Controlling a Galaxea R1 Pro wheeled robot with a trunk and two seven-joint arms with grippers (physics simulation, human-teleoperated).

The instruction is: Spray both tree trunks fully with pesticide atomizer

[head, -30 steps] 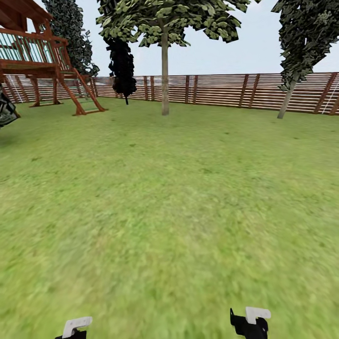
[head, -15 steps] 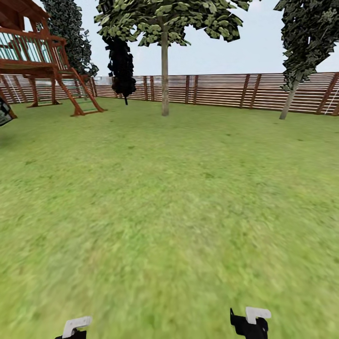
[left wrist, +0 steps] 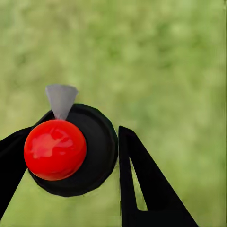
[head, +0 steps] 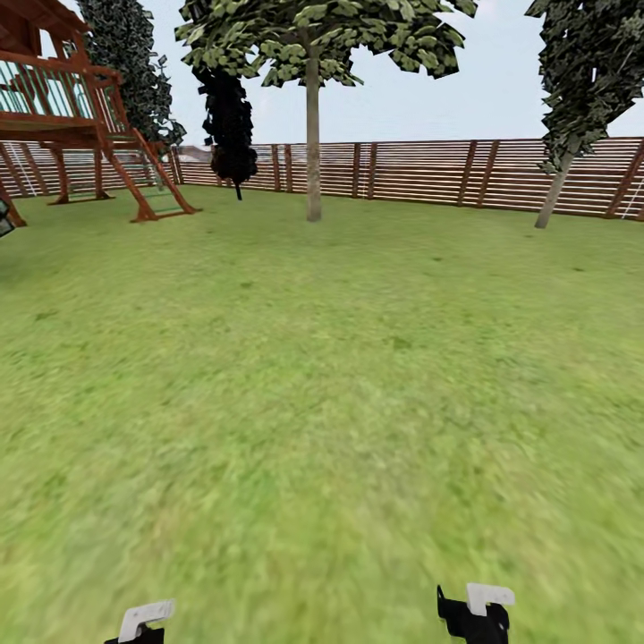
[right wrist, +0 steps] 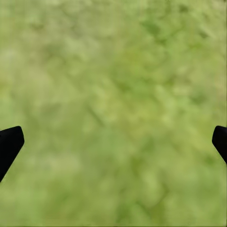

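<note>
The left pincer (left wrist: 101,165) is pinching the pesticide atomizer (left wrist: 71,151): in the left wrist view its two black fingers (left wrist: 146,189) press against either side of the dark round body, with the red top (left wrist: 55,149) and grey nozzle (left wrist: 61,99) facing the camera. So the pick-up is done. The right pincer (right wrist: 113,146) is spread wide and carries nothing, its fingertips (right wrist: 9,144) at the far edges over blurred grass.

Beyond both pincers the lawn (head: 340,376) runs wide and bare. Well ahead of them, near the slatted fence (head: 465,170), stands a tree with a pale straight trunk (head: 313,152) and light green crown, likely one of the two to be treated. Off to the right pincer's side, also far off, leans a thin-trunked dark tree (head: 586,72); to the left, a wooden play frame (head: 89,116).

No trunk looks sprayed, so by my reading the approach and all the spraying are left.
</note>
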